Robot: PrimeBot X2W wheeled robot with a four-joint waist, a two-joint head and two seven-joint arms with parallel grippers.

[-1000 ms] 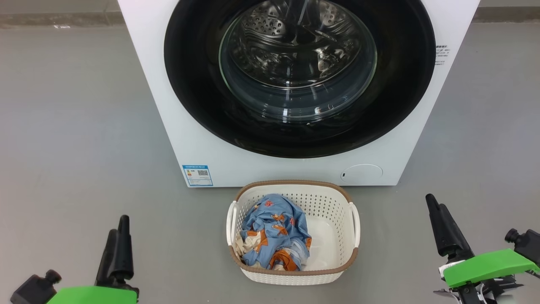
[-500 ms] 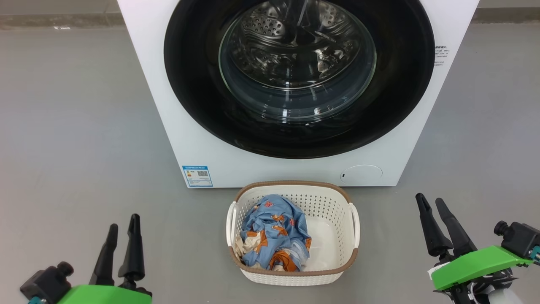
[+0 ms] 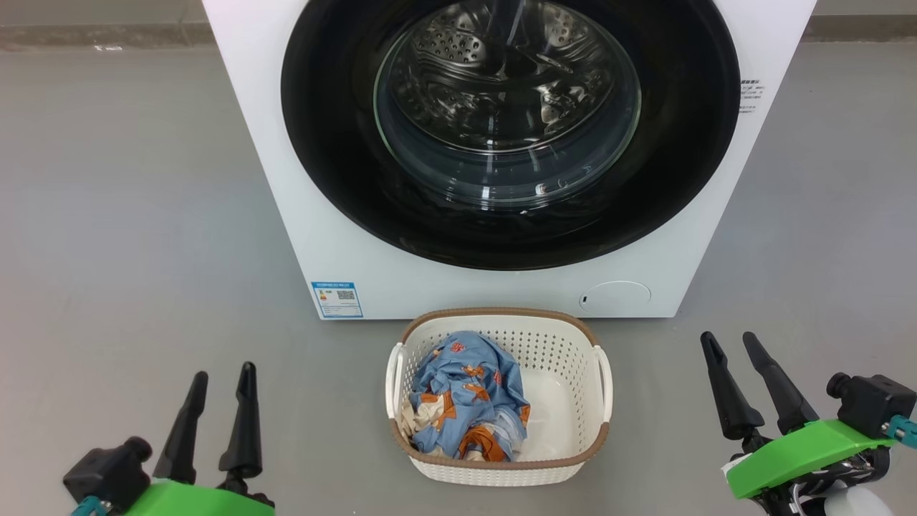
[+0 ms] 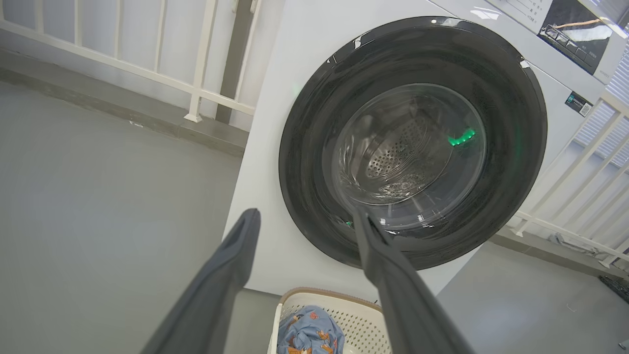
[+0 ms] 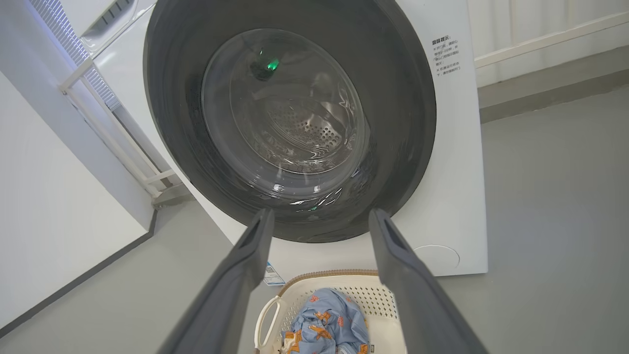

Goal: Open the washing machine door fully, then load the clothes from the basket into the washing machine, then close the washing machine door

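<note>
The white washing machine [image 3: 301, 215] stands ahead of me, its round black-rimmed door [image 3: 344, 179] closed flat against the front, steel drum visible through the glass. On the floor before it sits the cream basket [image 3: 566, 344] holding bunched light blue clothes [image 3: 466, 394] with orange patches. My left gripper [image 3: 223, 370] is open at the lower left, empty, well left of the basket. At the lower right my right gripper [image 3: 729, 337] is open and empty too. Both wrist views look at the door [image 4: 314, 147] [image 5: 408, 123] and the basket [image 4: 354, 314] [image 5: 373, 295] between spread fingers.
Grey floor lies on both sides of the machine. A white railing [image 4: 196, 64] runs behind it on the left, with a raised kerb [image 3: 107, 32] along the back. A white wall panel [image 5: 44, 196] stands off to one side of the machine.
Both grippers have turned so their two fingers now show side by side; the left one has shifted right and the right one slightly left. Door, basket and clothes have not moved.
</note>
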